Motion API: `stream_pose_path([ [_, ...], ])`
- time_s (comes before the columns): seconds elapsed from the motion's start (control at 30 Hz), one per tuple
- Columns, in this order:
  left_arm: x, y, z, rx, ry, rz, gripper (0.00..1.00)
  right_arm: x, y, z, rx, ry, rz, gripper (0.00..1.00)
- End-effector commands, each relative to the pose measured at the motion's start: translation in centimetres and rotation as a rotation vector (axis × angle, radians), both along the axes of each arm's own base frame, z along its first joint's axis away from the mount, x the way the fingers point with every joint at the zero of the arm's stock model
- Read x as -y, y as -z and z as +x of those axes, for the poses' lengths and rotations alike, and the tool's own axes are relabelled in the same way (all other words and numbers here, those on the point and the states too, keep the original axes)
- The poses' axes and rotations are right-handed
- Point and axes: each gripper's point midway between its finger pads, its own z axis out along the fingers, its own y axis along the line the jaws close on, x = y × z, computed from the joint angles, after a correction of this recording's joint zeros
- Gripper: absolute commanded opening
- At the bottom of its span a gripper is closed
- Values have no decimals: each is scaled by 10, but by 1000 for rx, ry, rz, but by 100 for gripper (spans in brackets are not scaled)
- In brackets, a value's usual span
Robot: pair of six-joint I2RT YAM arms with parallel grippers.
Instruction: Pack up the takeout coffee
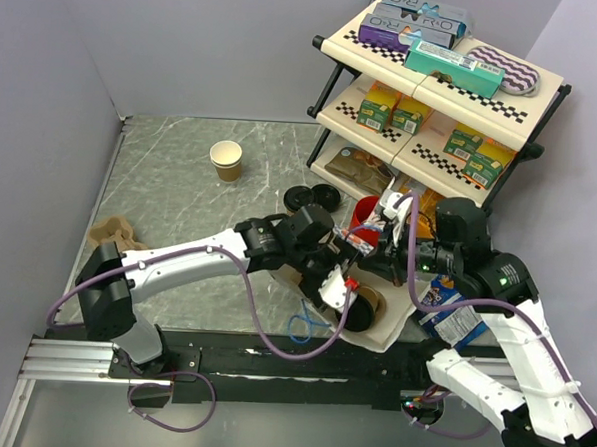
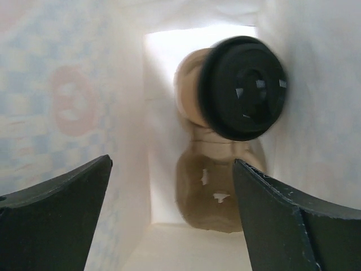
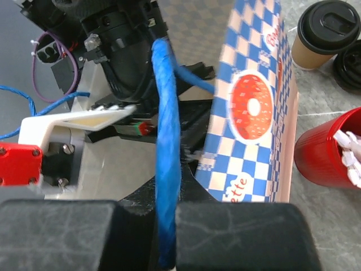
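Note:
One takeout coffee cup (image 2: 242, 87), brown with a black lid, stands upright deep inside the white paper bag (image 2: 84, 101), in one slot of a brown cardboard carrier (image 2: 217, 186). My left gripper (image 2: 172, 217) is open and empty inside the bag mouth, short of that cup. The second lidded cup (image 3: 324, 31) stands on the table beyond the bag's blue checkered side (image 3: 254, 113). My right gripper (image 3: 168, 209) is shut on the bag's blue rope handle (image 3: 168, 130). In the top view the left gripper (image 1: 353, 298) reaches into the bag (image 1: 388, 330), and the right gripper (image 1: 385, 250) is just behind it.
A lidless brown cup (image 1: 226, 161) stands at the back left. Loose black lids (image 1: 313, 197) and a red cup of stirrers (image 1: 364, 209) sit behind the bag. A stocked shelf (image 1: 436, 91) fills the back right. A brown cardboard piece (image 1: 113, 236) lies at the left, a blue snack packet (image 1: 444, 306) at the right.

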Motion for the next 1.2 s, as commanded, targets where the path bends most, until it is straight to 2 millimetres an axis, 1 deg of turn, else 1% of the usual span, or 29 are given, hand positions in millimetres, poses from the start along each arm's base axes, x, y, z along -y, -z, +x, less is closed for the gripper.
stream_pose_path([
  [0.0,21,-42,4,-16,-3,-99,94,-15,-35,13,78,-13,100,0],
  [0.13,21,-63,2,-49,-32,-124,97,-8,-35,26,17,61,96,0],
  [0.23,19,-74,0,-106,-78,-125,98,-2,-31,32,-50,104,99,0],
  [0.3,19,-78,1,-122,-104,-127,98,0,-28,33,-71,103,92,0],
  [0.4,20,-93,4,-175,-166,-153,98,5,-22,35,-97,144,89,0],
  [0.47,22,-109,4,-210,-198,-190,98,9,-19,36,-114,173,85,0],
  [0.6,19,-146,8,-215,-253,-273,99,16,-18,40,-111,219,74,0],
  [0.63,17,-160,14,-216,-299,-300,99,17,-18,42,-108,227,69,0],
  [0.7,10,-174,22,-202,-361,-329,99,20,-21,46,-91,242,61,0],
  [0.73,4,-180,33,-194,-438,-346,99,21,-20,50,-91,256,52,0],
  [0.77,-1,-184,40,-194,-486,-363,99,22,-20,53,-89,263,45,0],
  [0.8,-9,-199,45,-188,-524,-414,99,24,-21,54,-88,270,41,0],
  [0.83,-20,-191,60,-220,-609,-418,99,24,-20,55,-91,274,37,0],
  [0.87,-31,-191,72,-223,-677,-435,99,25,-20,56,-88,276,31,1],
  [0.9,-45,-199,80,-225,-721,-470,99,26,-19,57,-90,280,24,2],
  [0.93,-63,-192,102,-252,-815,-487,99,29,-16,57,-98,293,11,4],
  [0.97,-74,-191,113,-261,-866,-499,99,30,-15,56,-100,290,-1,6],
  [1.0,-85,-191,124,-271,-909,-509,99,31,-16,57,-98,293,-7,9],
  [1.03,-102,-185,142,-297,-984,-505,99,32,-12,57,-110,294,-22,15],
  [1.07,-106,-174,153,-320,-1016,-476,99,35,-10,58,-103,301,-40,18],
  [1.1,-116,-174,167,-331,-1050,-472,99,36,-8,59,-105,304,-51,25],
  [1.13,-121,-158,172,-367,-1090,-416,99,37,-6,58,-108,298,-63,27],
  [1.17,-117,-141,181,-406,-1103,-368,99,38,-7,59,-104,298,-68,29],
])
